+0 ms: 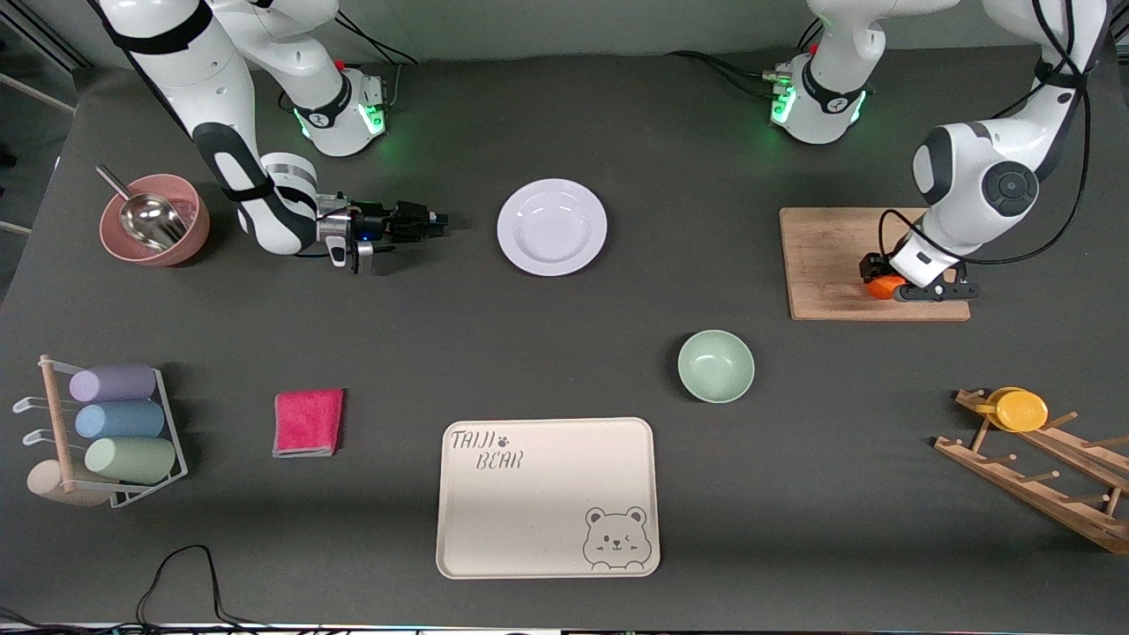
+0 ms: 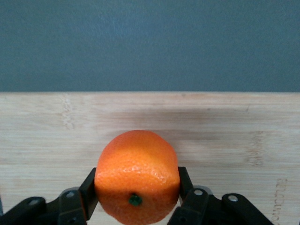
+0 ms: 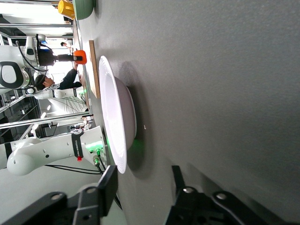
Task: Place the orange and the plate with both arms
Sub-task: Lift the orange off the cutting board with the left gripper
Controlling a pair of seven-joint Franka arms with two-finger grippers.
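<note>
- The left gripper (image 2: 137,197) was down on the wooden cutting board (image 1: 829,256) at the left arm's end of the bench (image 1: 564,353), its fingers (image 2: 88,190) clamped on either side of the orange (image 2: 137,176).
- In the left wrist view both fingers pressed flat against the fruit's dimpled skin, its small green stem end facing the camera.
- From the front the orange (image 1: 882,287) peeked out near the board's edge closest to the camera, under the left gripper (image 1: 885,282); whether it rested on the wood or hung just above it, I could not tell.
- The left arm came in bent at the elbow, its wrist angled down onto the board.
- The right gripper (image 1: 438,219) lay low and level over the bench, pointing at the plate (image 1: 552,227), just short of its rim.
- In the right wrist view the right gripper's (image 3: 143,185) fingers (image 3: 108,185) were spread apart with nothing between them, the plate (image 3: 117,117) close ahead and untouched.
- The right forearm stretched out horizontally from beside the pink bowl (image 1: 155,220), which held a metal scoop (image 1: 145,216).
- The white plate sat flat mid-bench, farther from the front camera than the pale green bowl (image 1: 715,366) and the cream bear tray (image 1: 547,498).
</note>
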